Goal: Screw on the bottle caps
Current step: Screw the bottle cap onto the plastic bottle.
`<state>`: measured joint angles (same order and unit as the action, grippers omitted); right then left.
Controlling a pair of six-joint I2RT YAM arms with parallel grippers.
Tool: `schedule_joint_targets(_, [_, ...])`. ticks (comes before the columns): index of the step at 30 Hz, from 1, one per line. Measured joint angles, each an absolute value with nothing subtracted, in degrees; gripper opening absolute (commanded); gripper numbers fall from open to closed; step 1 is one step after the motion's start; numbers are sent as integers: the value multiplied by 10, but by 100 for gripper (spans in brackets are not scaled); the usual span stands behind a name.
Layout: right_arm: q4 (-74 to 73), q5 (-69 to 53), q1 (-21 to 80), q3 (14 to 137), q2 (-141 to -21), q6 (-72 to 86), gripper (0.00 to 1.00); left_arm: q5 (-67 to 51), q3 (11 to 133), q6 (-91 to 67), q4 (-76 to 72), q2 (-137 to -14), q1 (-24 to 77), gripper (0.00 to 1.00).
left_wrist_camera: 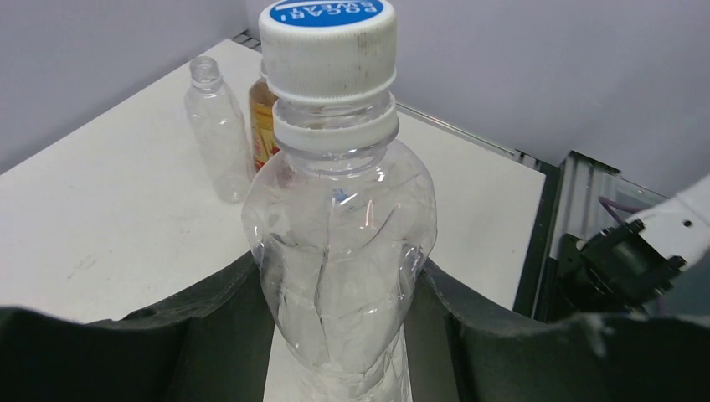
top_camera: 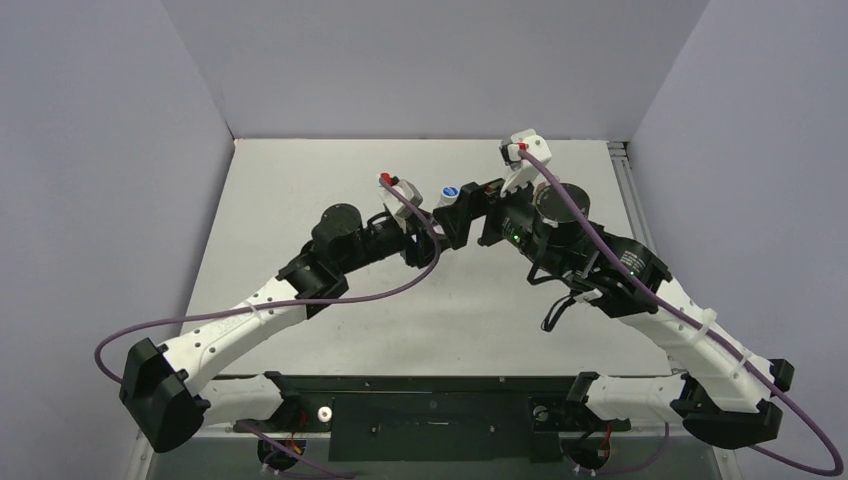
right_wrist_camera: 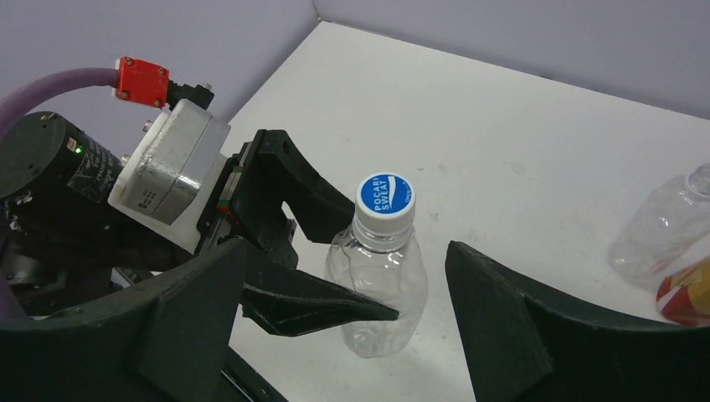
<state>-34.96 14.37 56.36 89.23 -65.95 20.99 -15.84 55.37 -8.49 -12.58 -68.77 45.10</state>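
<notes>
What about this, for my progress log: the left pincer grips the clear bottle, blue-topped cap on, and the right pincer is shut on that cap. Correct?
Not quite: the right pincer is open, jaws apart and clear of the cap, as the right wrist view shows. The left pincer does grip the clear bottle, cap on.

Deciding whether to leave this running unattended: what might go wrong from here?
The open right gripper sits close to the blue-and-white cap; pulling away could clip it.
The clear bottle looks dented in the left gripper; it may buckle or slip.
An uncapped bottle stands beside the amber bottle; a sweep could topple both.
</notes>
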Motion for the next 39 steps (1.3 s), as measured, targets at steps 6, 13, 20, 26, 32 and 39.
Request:
schedule_joint_targets(6, [-319,-30,460,843,-613,190,77,-262,533,-102,-127,-654,433,0])
schedule_joint_targets(13, [-281,-267,396,834,-610,181,65,-388,518,-138,-139,-628,418,0])
schedule_joint_targets(20, [-244,-393,393,818,-624,185,60,-466,512,-168,-157,-626,415,0])
schedule_joint_targets(26, [-230,-426,393,804,-629,191,54,-489,510,-180,-170,-625,415,0])
schedule_joint_targets(32, [-216,-436,393,796,-629,200,41,-496,509,-188,-175,-625,415,0])
schedule_joint_targets(39, [-209,-432,390,788,-628,202,23,-499,509,-194,-182,-626,415,0])
